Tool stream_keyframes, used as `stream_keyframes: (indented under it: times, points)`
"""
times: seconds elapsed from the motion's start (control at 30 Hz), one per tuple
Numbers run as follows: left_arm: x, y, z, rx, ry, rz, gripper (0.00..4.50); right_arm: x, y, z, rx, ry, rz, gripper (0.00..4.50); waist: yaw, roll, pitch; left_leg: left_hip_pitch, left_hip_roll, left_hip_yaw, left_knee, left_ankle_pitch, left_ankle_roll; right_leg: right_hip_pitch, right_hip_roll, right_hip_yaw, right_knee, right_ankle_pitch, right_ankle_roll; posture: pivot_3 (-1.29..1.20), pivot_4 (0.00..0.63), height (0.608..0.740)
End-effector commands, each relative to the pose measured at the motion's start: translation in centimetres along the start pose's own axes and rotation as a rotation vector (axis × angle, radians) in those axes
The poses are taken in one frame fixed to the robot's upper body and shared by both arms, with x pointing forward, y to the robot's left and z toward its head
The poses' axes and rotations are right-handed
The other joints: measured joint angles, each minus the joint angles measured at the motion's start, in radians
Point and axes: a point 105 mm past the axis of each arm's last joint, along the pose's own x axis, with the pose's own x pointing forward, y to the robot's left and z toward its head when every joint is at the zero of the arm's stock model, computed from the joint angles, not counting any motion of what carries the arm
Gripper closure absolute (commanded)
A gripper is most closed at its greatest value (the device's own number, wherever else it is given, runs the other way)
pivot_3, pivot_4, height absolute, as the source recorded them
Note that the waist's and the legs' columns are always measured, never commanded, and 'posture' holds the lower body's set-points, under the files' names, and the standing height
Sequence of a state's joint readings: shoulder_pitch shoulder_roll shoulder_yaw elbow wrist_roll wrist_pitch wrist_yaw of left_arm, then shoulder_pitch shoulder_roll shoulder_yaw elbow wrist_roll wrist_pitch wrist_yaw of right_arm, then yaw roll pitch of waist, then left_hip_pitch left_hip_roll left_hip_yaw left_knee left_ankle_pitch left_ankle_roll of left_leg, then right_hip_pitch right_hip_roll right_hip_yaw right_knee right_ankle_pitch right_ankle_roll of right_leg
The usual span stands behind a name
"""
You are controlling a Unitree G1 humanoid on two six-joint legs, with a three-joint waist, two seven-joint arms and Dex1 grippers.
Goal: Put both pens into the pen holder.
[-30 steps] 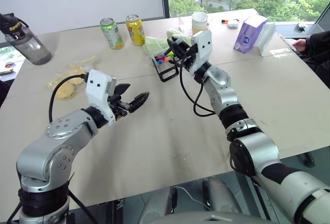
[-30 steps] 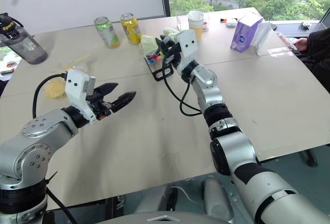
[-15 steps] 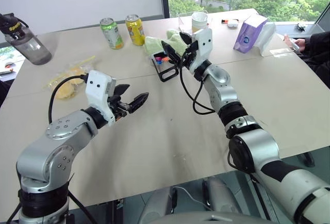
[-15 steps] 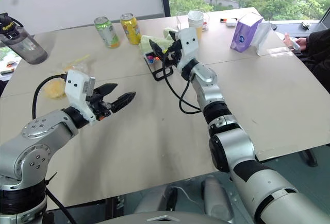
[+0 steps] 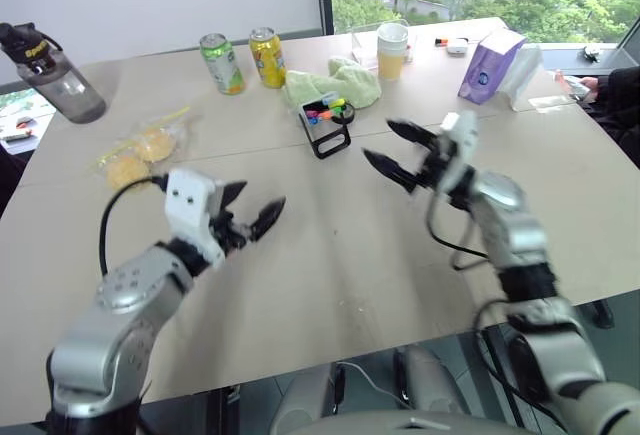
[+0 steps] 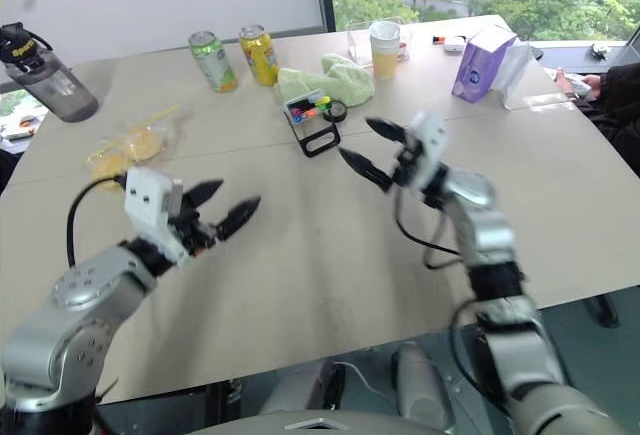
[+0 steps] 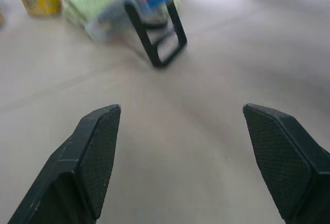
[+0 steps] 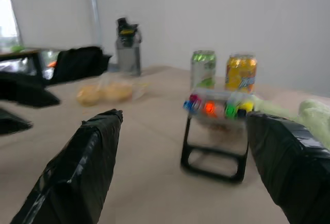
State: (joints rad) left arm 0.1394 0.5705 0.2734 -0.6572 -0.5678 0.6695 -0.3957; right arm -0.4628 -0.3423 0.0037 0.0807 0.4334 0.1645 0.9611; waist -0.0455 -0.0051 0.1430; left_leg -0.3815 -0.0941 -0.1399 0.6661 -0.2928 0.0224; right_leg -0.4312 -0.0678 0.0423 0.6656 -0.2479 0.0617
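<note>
Hovering over the table (image 5: pixel 330 255), left gripper (image 5: pixel 252 210) and right gripper (image 5: pixel 398 149) both spread wide, empty. One pen holder (image 5: pixel 326 125) stands beyond them, coloured pen tips poking out, two cans (image 5: pixel 240 57) behind.

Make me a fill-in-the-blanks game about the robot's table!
1. The green can stands beside a ____ can.
2. The pen holder is coloured ____.
3. Both pairs of robot fingers, left gripper and right gripper, are ____.
4. The box near the window is ____.

Missing words: yellow; black; open; purple
</note>
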Motion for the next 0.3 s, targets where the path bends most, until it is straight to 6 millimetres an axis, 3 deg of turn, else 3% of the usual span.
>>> stream_keyframes:
  times: [0.03, 0.13, 0.3]
  points:
    - [-0.8, -0.6, -0.5, 0.050, -0.015, -0.010, 0.58, -2.4, 2.2, 0.0, 0.027, 0.063, 0.112, 0.42, 0.004, 0.000, 0.000, 0.000, 0.000, 0.000, 0.000, 0.000, 0.000, 0.000, 0.000, 0.000, 0.000, 0.000, 0.000, 0.00, 0.150, 0.740]
    - [-1.5, -1.3, -2.4, 0.070, 0.000, -0.030, 0.58, -5.7, 2.4, -3.5, 0.008, 0.258, 0.084, 0.42, 0.011, 0.001, 0.000, 0.003, 0.001, 0.001, 0.001, 0.000, 0.000, 0.004, 0.000, 0.001, 0.000, 0.000, -0.001, 0.00, 0.150, 0.740]
    - [-1.8, -2.1, -3.3, 0.073, -0.016, -0.052, 0.58, -7.6, 2.4, -4.9, 0.060, 0.281, -0.012, 0.42, 0.024, 0.001, 0.000, 0.004, 0.001, 0.000, 0.001, 0.000, 0.001, 0.006, 0.000, 0.001, -0.001, 0.000, -0.001, 0.00, 0.150, 0.740]
